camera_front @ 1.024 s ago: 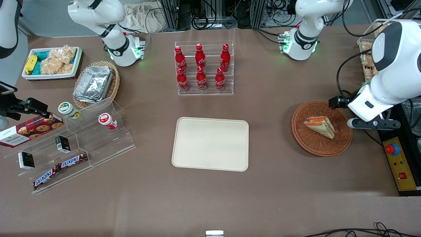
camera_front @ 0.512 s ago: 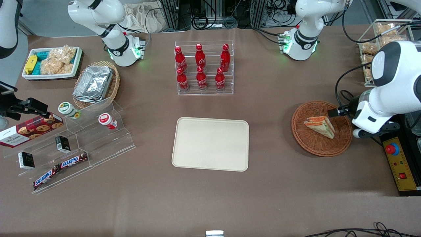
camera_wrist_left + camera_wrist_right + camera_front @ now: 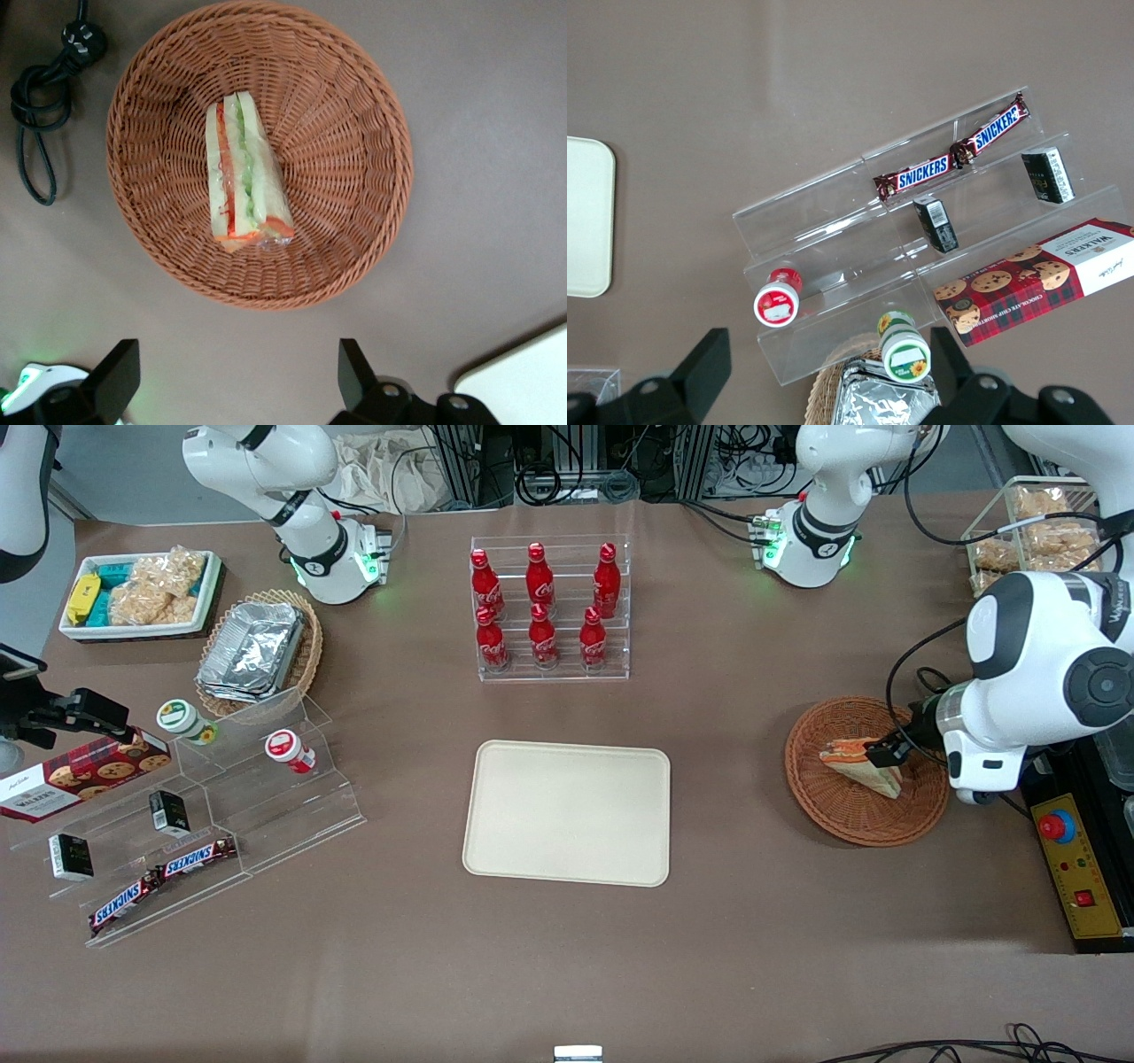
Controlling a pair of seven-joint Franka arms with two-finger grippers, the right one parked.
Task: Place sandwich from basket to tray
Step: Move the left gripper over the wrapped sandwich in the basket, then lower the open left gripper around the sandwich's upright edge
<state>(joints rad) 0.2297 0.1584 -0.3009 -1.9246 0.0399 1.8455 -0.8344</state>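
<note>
The sandwich (image 3: 846,760), a pale wedge with orange-red and green layers, lies in the round reddish-brown wicker basket (image 3: 850,819) toward the working arm's end of the table. The left wrist view shows it too (image 3: 241,173), near the middle of the basket (image 3: 354,212). My left gripper (image 3: 888,751) hovers above the basket over one end of the sandwich. Its fingers (image 3: 115,379) stand wide open and empty, the gripper (image 3: 235,381) holding nothing. The cream tray (image 3: 567,812) lies at the table's middle, bare; one corner of the tray shows in the wrist view (image 3: 523,376).
A clear rack of red cola bottles (image 3: 549,607) stands farther from the camera than the tray. A control box with a red button (image 3: 1076,859) sits beside the basket. A black cable (image 3: 40,133) lies by the basket. Acrylic snack shelves (image 3: 204,815) stand toward the parked arm's end.
The left arm has swung in over the basket. The gripper has moved from the basket's rim to above the sandwich. The sandwich has not moved.
</note>
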